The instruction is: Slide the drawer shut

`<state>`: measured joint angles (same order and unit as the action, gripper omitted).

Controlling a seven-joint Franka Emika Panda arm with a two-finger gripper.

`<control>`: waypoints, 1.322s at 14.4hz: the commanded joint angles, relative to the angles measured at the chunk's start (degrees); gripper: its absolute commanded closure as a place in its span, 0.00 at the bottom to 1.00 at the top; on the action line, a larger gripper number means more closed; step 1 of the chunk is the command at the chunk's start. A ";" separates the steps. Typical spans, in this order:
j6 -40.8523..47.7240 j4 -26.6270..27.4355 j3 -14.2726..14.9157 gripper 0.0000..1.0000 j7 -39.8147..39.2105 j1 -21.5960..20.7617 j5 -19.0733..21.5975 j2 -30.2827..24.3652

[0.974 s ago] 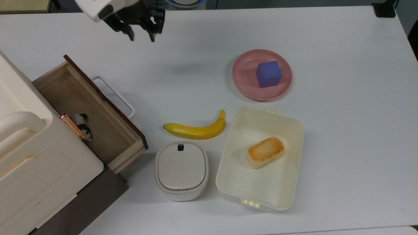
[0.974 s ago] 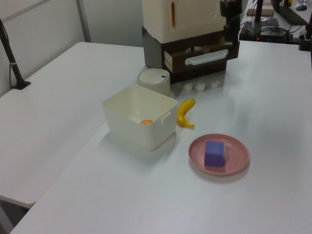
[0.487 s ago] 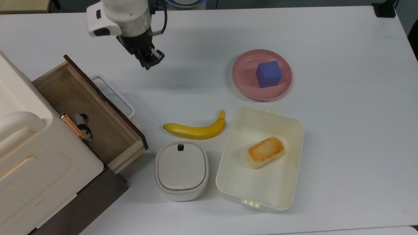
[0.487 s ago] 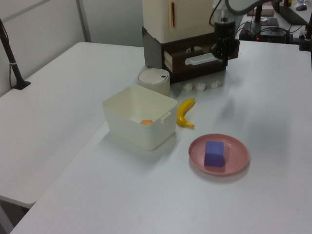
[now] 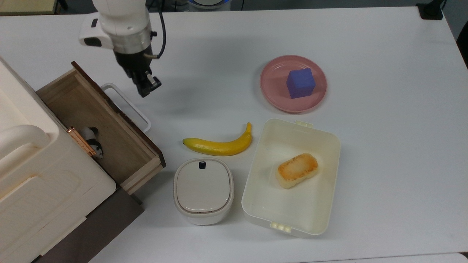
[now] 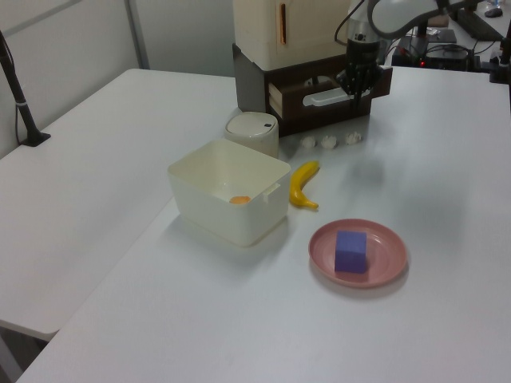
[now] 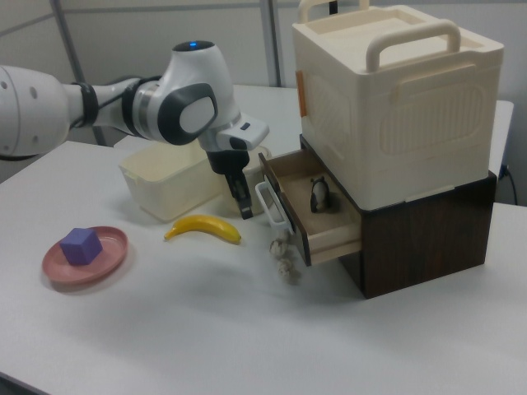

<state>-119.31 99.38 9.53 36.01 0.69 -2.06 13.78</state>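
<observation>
**A:** Where does the drawer (image 5: 98,124) stand right now?

**B:** Pulled well out of the dark brown base under the cream cabinet (image 5: 44,182), at the top view's left. The gripper (image 5: 146,89) hangs just beside the far end of the white handle (image 5: 126,106), apart from it, pointing down at the table (image 5: 384,146). Its fingers look pressed together, with nothing between them.

**A:** How do you think the drawer will handle?

**B:** I'd judge it light and stiff: a thin wooden box that should run straight back on its slot. It holds only a small black-and-white figure (image 7: 319,196), so there is little load. The figure could tip if the push is sharp.

**A:** Where would you take hold?

**B:** No grasp is needed, I think. A flat push on the dark front panel (image 7: 284,206), near its middle, should send it in evenly. Pushing at one end might skew it and make it bind. The loop handle looks like slim plastic, so I'd avoid leaning hard on that.

**A:** And its looks?

**B:** Pale wood sides and floor, a dark brown front and a white loop handle standing off the front. Below the cream cabinet sits a dark brown base (image 7: 420,239).
</observation>
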 commanded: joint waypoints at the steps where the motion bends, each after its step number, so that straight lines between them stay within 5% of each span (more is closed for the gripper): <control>1: -2.32 -5.50 0.93 0.92 5.29 -0.52 -4.08 6.95; 8: -9.53 -17.45 7.95 0.92 8.64 -0.08 -4.18 16.96; 12: -12.61 -17.47 9.10 0.92 7.68 -0.34 -4.53 17.16; 19: -2.80 -7.54 8.32 0.77 -15.41 -5.25 -0.84 4.78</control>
<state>-128.18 85.27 17.01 30.24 -0.31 -4.94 27.10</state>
